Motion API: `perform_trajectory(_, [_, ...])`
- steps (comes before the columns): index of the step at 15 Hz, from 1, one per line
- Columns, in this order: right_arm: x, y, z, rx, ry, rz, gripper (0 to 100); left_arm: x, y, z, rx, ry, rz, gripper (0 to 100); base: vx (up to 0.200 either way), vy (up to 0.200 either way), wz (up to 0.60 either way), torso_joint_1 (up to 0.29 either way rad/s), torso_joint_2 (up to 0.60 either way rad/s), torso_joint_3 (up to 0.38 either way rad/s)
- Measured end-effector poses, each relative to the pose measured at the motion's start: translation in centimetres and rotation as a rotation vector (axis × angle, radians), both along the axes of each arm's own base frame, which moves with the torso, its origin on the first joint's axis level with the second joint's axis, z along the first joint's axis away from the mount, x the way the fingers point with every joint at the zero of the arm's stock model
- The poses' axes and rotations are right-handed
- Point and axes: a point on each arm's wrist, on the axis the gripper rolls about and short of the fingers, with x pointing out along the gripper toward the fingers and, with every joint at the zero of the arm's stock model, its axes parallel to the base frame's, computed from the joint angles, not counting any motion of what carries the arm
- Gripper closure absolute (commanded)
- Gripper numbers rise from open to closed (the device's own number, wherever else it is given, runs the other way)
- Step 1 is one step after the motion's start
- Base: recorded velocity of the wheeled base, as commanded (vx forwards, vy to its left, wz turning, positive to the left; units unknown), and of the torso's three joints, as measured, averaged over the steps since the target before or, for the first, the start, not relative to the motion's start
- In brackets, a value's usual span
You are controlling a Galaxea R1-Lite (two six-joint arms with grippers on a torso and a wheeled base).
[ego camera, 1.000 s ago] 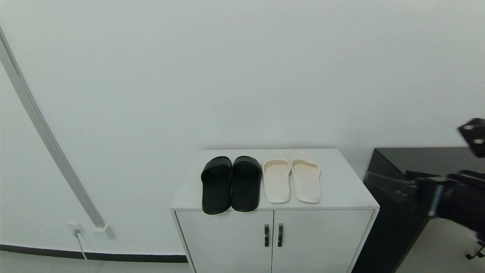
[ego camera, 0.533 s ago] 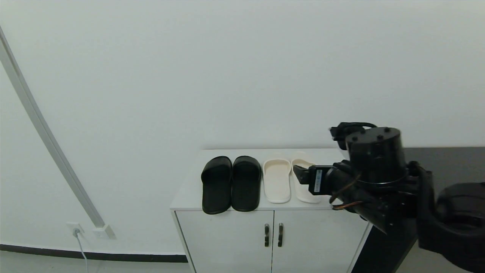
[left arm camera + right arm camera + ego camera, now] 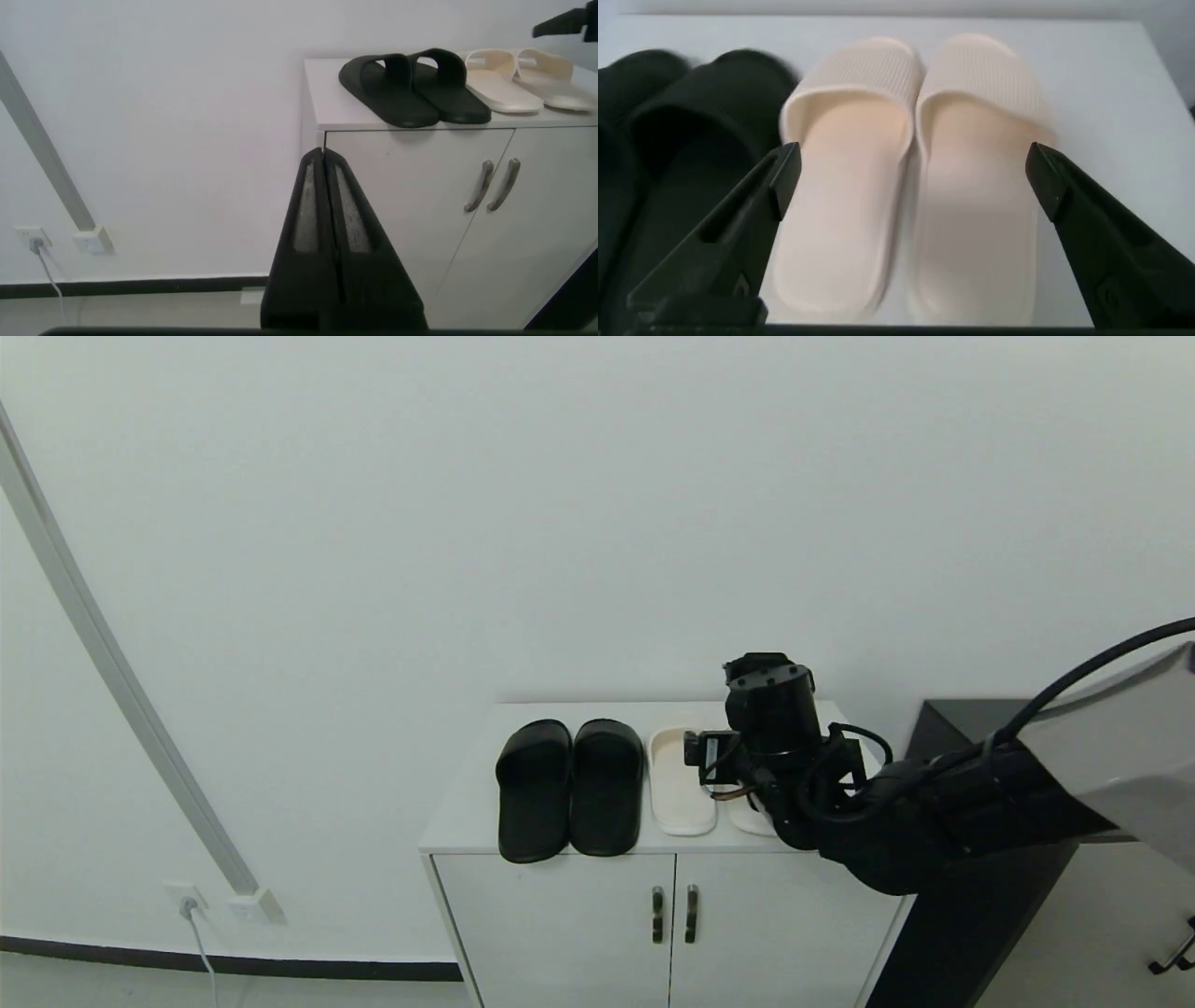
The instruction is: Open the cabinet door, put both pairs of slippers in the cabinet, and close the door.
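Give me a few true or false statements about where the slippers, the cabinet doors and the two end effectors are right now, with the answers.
1. The cabinet doors are both shut. True.
2. The black slippers are inside the cabinet. False: they lie on the cabinet top, beside the cream slippers.
3. The right end effector is open over the cream slippers. True.
4. The left end effector holds a black slipper. False: it is shut with nothing in it, and both black slippers lie on the cabinet top.
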Motion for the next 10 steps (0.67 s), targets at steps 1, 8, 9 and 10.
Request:
perform_trajectory(1, [1.3,-0.1,-0.7,-0.02,-0.019,-0.006,0,0.0,0.0,0.0,0.0,0.0,0.0,100,0.0,0.0,0.0,0.0,0.0,0.0])
perform_trajectory(8, [6.4,0.6,-5.1,-0.063,-0.019,-0.019,0,0.0,0.0,0.0,0.001,0.0,-0.001,100,0.0,0.0,0.0,0.0,0.0,0.0])
perform_trajectory(9, [6.8,0.6,-5.4,-0.063,-0.016,-0.018,0,0.0,0.0,0.0,0.0,0.0,-0.001,100,0.0,0.0,0.0,0.0,0.0,0.0])
perform_trajectory(10, [7.1,0.7,-5.7,-0.061,-0.014,-0.014,0,0.0,0.0,0.0,0.001,0.0,-0.001,100,0.0,0.0,0.0,0.0,0.0,0.0])
